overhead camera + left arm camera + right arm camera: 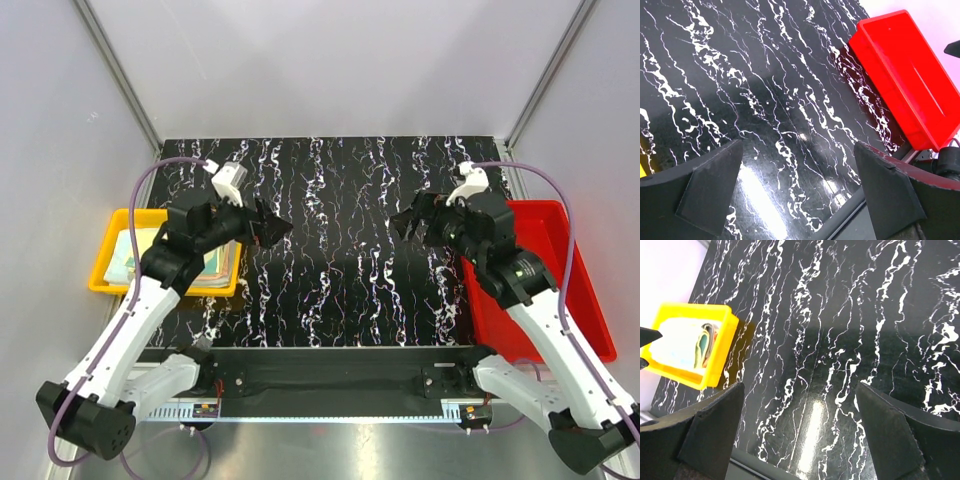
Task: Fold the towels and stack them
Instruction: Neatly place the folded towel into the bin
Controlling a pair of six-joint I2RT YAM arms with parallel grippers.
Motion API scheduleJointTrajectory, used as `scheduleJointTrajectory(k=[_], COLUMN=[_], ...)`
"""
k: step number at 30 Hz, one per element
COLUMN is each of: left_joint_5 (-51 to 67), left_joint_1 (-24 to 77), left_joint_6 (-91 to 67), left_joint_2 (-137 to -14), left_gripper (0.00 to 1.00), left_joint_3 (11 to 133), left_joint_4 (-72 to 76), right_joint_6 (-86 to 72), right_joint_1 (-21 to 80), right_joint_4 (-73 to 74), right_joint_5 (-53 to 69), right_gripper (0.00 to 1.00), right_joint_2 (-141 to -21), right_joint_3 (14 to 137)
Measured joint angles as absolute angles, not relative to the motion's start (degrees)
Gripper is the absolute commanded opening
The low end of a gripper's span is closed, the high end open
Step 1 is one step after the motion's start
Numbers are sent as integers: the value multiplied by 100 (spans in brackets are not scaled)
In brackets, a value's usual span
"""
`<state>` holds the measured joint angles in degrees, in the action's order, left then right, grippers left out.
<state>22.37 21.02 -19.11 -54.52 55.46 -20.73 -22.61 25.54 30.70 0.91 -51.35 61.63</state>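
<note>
Nearest to the lens in each wrist view are the two dark wedge-shaped fingers of the tool, one at each lower corner with a wide gap between them, and through this gap only the bench shows. So the left tool and the right tool both stand with jaws apart and hold nothing. They hang above the black bench with white marble veins and face each other across its middle. The pale folded cloth towels lie in the yellow plastic tray at the left edge of the bench, partly under the left arm. In the right wrist view they look like a flat pile with a light top sheet and some green and orange edges at its side. How many there are I cannot tell. In the red plastic tray on the right I see no cloth, and none on the bench. I judge that the towels are light, soft and limp. They will sag and open when lifted, and a pinch in the middle will only bunch them. It is better to take one by a corner or along a folded edge, with both tools on two neighbouring corners so that it hangs flat.
</note>
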Motion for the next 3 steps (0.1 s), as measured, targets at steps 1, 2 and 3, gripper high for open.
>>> scheduleJointTrajectory(k=[1, 2, 3], left_joint_5=[2237, 2239, 2239], left_joint_1=[2104, 2106, 2108], left_joint_6=[-1916, -1927, -1935], left_joint_2=[-5463, -5478, -5498], left_gripper=[99, 99, 99], left_joint_3=[5537, 5531, 5531], left_joint_4=[-2025, -1981, -1946], right_joint_6=[-2274, -2276, -2279], right_joint_1=[2554, 2554, 2554], right_joint_4=[3068, 3065, 3065], right_joint_5=[51, 19, -8], right_gripper=[100, 100, 100], right_joint_2=[-5087, -5057, -5039], right_joint_3=[6136, 6112, 6090])
